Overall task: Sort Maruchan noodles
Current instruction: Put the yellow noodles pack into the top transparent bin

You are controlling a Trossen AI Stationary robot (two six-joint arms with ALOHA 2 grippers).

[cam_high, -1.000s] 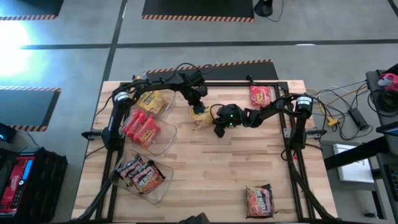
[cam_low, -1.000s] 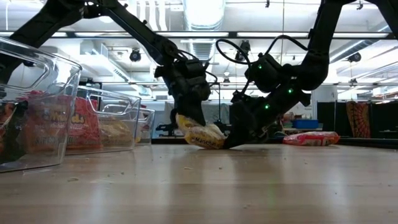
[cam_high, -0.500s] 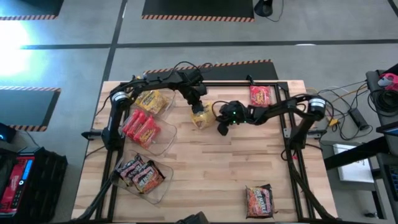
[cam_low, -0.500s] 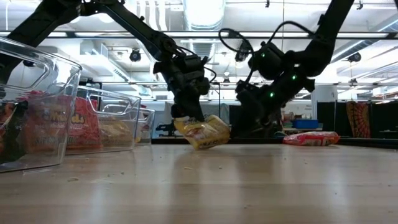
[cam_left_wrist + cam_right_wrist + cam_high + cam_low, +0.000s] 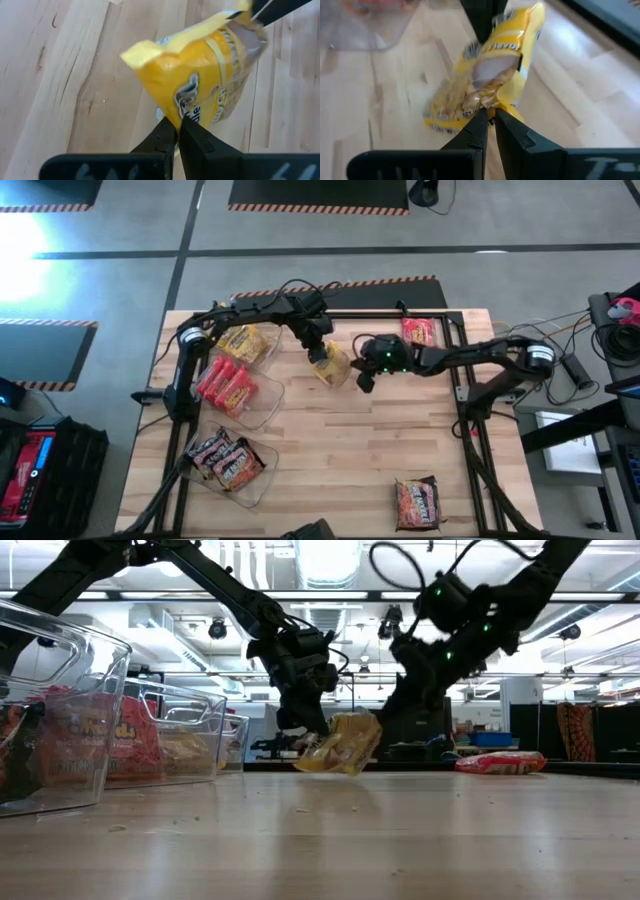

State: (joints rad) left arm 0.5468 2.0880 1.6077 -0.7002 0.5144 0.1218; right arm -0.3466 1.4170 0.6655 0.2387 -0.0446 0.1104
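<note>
I'm over the wooden table (image 5: 340,450), and I'll go from the big things down. At about nine o'clock from its centre stand three clear bins (image 5: 262,402): the far one holds yellow packets (image 5: 245,342), the middle one red packets (image 5: 226,383), the near one dark packets (image 5: 226,458). My left arm reaches in from ten o'clock and my right arm from two o'clock, and they meet just past the centre, toward twelve. There, between them, hangs the yellow Maruchan packet (image 5: 330,364), lifted clear of the wood and tilted in the level view (image 5: 343,744). My left gripper (image 5: 174,131) is clenched on one edge of it, fingers pinched together on the crinkled plastic. My right gripper (image 5: 489,116) is clamped on the opposite edge, jaws tight on the wrapper, and through the clear part of the packet I see the noodles inside. Both of my grippers are grasping the same packet, one at each end. A red packet (image 5: 418,333) lies flat at one o'clock, near the far edge, and a dark packet (image 5: 417,501) lies at five o'clock by the near edge, well apart from me. Small crumbs (image 5: 300,809) dot the wood under the raised packet.
</note>
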